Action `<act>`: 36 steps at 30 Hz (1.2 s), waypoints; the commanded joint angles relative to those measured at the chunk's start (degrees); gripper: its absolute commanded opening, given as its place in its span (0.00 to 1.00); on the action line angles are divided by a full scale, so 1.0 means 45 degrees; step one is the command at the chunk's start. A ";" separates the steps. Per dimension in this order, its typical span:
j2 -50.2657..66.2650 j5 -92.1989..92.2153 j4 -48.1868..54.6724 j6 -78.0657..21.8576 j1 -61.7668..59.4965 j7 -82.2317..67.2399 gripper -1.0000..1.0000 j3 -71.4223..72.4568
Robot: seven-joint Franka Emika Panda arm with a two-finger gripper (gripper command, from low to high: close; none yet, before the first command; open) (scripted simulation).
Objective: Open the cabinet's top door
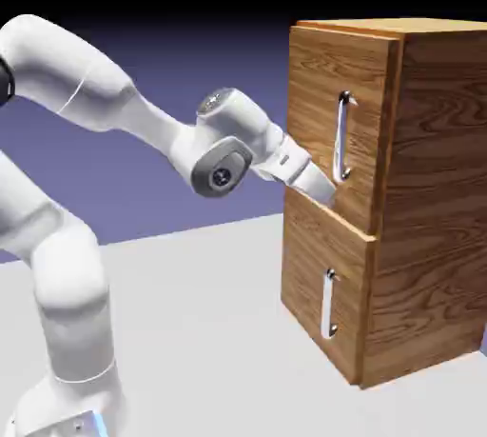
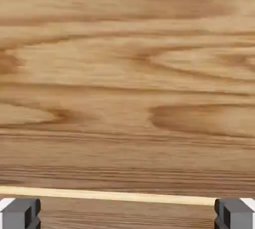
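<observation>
- My jaws stand fully open, holding nothing, close to the top door.
- Door: rigid wood, hinged; likely moderate resistance.
- Grip its slick silver handle mid-bar.

Cabinet: you see the cabinet on the table, to the exterior view's right.
Doors: the top door sits above the lower door.
Gripper: your gripper is close before the top door, low, left of its handle.
</observation>
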 commanded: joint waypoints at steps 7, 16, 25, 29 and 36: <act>-0.0686 -0.3687 0.0241 -0.0204 0.0877 0.2970 0.50 -0.0969; -0.1700 -0.8671 0.0585 -0.0257 0.1826 0.6793 0.50 -0.2471; -0.2715 -1.3654 0.0929 -0.0309 0.2775 1.0616 0.50 -0.3973; -0.3165 -1.5869 0.1081 -0.0333 0.3197 1.2315 0.50 -0.4641; -0.3954 -1.9745 0.1348 -0.0374 0.3935 1.5289 0.50 -0.5810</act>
